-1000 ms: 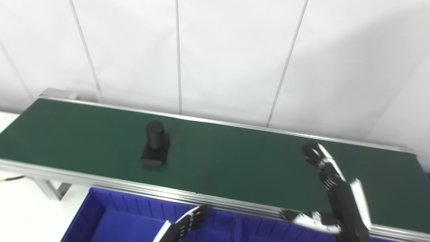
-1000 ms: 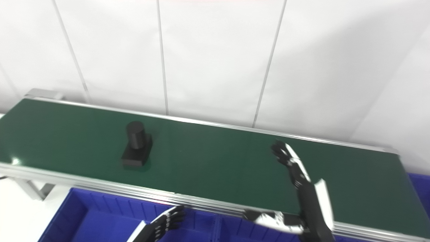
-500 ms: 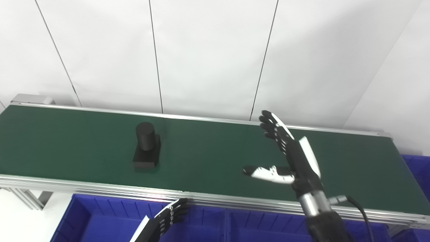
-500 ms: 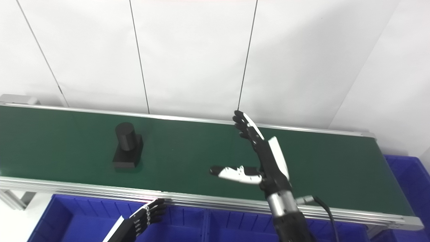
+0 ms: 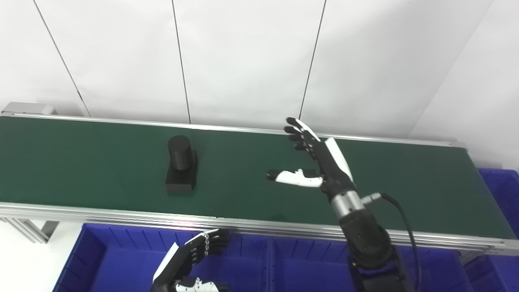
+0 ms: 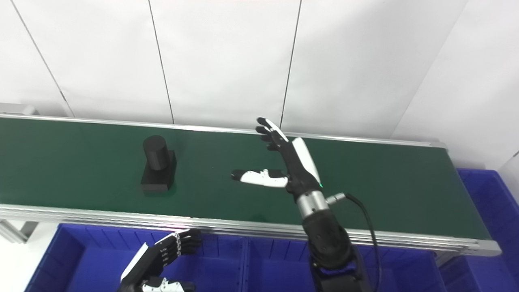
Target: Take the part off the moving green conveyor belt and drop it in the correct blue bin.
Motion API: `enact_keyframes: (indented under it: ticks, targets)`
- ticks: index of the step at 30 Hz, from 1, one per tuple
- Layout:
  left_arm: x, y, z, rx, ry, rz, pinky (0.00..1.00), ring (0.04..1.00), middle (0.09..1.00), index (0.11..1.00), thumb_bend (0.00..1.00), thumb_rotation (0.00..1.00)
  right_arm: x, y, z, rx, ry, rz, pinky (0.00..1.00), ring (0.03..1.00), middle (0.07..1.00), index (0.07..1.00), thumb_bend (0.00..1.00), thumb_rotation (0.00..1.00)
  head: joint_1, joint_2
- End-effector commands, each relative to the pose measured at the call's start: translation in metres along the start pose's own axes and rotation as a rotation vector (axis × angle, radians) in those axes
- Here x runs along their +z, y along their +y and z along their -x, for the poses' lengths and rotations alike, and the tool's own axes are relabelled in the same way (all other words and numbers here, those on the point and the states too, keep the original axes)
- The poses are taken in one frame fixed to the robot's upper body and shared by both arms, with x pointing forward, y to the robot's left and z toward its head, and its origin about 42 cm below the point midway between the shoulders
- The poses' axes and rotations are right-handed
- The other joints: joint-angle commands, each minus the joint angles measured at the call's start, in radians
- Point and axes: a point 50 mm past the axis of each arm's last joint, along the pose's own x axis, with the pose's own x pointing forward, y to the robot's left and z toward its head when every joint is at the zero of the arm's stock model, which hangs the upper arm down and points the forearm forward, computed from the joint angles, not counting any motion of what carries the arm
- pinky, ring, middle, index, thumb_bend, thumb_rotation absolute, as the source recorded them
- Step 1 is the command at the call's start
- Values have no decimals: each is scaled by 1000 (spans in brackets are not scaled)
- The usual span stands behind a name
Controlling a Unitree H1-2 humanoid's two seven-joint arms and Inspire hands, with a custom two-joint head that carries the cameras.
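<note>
So the black part [image 5: 181, 164], a short cylinder standing on a flat block base, sits upright on the green conveyor belt [image 5: 101, 162], left of centre in the frame and a bit closer to the near rail than the far one. Nothing's touching it.

Our right hand [image 5: 320, 160] is out over the middle of the belt, well to the right of the part. Its fingers [image 5: 298, 132] are stretched straight toward the far rail and the white thumb sticks out sideways to the left, toward the part, so it's wide open and holding nothing.

Our left hand [image 5: 190, 255] is down at the bottom of the frame, over the blue bin [image 5: 121, 259] that runs along the near side of the belt. Its fingers are loosely extended, pointing up toward the rail, also holding nothing.

Another blue bin [image 5: 500, 190] peeks in at the right edge, past the belt's end. White wall panels fill the top.
</note>
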Motion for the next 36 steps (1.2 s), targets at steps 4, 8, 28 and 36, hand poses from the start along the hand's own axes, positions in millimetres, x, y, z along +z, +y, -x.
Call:
enact_keyframes:
  ticks: [4, 8, 28, 36]
  targets:
    - [9, -4, -13, -28, -66, -9, 677, 721, 735, 731, 897, 301, 12, 4, -29, 8, -22, 22, 769, 844, 868, 902, 964, 454, -3, -10]
    - [6, -6, -13, -34, -61, 10, 651, 695, 708, 709, 908, 316, 12, 12, -43, 33, -2, 46, 802, 859, 878, 908, 961, 459, -12, -23]
    - [2, -4, -11, -47, -51, 29, 673, 710, 727, 725, 942, 374, 24, 59, -105, 121, 51, 105, 768, 854, 886, 920, 977, 470, -10, -42]
    - [1, -8, -10, -54, -55, 54, 697, 718, 729, 724, 917, 353, 24, 79, -123, 149, 75, 104, 779, 873, 928, 937, 971, 436, -3, -49]
